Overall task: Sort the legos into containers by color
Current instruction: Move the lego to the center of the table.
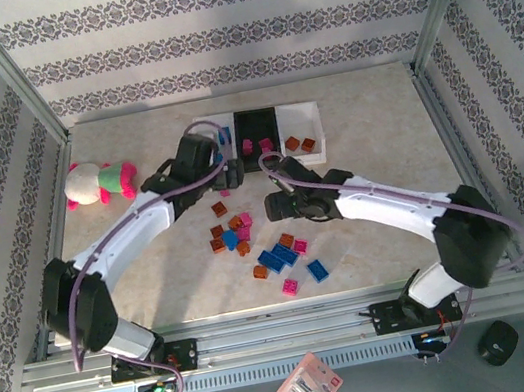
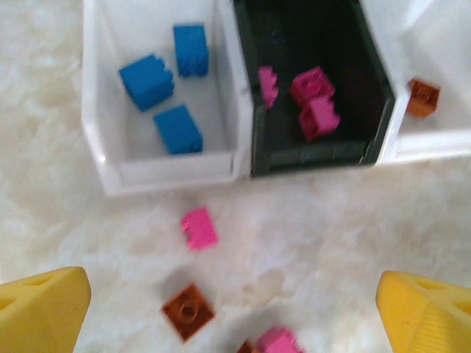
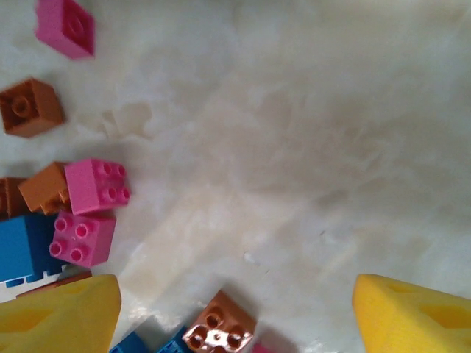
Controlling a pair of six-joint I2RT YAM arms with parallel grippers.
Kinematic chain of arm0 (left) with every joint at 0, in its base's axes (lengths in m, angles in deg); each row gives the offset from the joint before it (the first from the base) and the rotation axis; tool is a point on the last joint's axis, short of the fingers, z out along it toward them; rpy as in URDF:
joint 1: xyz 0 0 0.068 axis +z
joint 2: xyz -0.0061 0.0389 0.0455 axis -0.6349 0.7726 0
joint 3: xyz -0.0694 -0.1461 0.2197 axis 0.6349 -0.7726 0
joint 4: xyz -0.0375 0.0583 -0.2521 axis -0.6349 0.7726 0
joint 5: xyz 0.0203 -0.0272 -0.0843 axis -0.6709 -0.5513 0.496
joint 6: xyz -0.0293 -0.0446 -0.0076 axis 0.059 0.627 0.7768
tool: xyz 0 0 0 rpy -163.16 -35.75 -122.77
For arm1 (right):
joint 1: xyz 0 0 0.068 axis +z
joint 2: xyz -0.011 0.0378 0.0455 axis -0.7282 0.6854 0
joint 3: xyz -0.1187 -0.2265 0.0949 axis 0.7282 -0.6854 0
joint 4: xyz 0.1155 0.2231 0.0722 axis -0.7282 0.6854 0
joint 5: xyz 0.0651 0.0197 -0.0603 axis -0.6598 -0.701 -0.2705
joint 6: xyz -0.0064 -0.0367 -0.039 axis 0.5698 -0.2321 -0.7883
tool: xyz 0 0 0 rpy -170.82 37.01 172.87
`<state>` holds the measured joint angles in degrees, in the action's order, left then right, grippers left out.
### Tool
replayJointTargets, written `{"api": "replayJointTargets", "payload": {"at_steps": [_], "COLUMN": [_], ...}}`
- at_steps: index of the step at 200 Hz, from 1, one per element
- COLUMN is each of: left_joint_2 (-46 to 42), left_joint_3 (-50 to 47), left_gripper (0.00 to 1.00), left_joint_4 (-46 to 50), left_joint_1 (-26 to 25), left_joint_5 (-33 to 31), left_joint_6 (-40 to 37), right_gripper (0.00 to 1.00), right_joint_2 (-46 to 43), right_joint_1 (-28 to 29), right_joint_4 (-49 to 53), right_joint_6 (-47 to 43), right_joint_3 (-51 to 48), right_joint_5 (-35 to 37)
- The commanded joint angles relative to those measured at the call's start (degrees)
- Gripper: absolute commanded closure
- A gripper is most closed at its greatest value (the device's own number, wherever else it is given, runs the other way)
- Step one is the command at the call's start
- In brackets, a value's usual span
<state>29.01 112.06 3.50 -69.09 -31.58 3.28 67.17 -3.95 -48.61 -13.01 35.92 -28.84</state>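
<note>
Left wrist: left tool [image 2: 235, 312] released near tray [image 2: 176, 170] rim; right wrist: right tool [image 3: 235, 316] released over bricks [image 3: 96, 187].

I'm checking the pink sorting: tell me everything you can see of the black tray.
The shallow black rectangular plastic tray sits flat and open-topped on the pale mottled table, flanked wall to wall by the left white tray and the right white tray. Three magenta bricks lie inside: one at the left wall, two close together right of it.
</note>
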Motion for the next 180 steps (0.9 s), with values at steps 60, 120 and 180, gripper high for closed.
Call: {"api": "replayJointTargets", "payload": {"at_steps": [60, 120, 180], "left_joint_2": [-18.82, -23.51, -24.69], "left_joint_3": [-19.78, -23.50, -25.03], "left_gripper": [0.00, 0.01, 0.01], "left_joint_4": [-13.14, -13.13, -14.27], "left_joint_1": [-0.36, -0.36, -0.36], "left_joint_5": [6.03, 6.76, 6.22], "left_joint_6": [-10.98, -12.37, -13.15], "right_gripper": [0.32, 0.36, 0.51], "right_joint_2": [14.84, 18.24, 21.13], "right_joint_1": [-1.04, -1.43, -1.16], "right_joint_4": [11.05, 12.43, 13.83], "right_joint_6": [12.83, 12.75, 12.85], "right_joint_3": [8.55, 9.42, 12.40], "right_joint_5": [-15.49, -19.64, -19.60]}}
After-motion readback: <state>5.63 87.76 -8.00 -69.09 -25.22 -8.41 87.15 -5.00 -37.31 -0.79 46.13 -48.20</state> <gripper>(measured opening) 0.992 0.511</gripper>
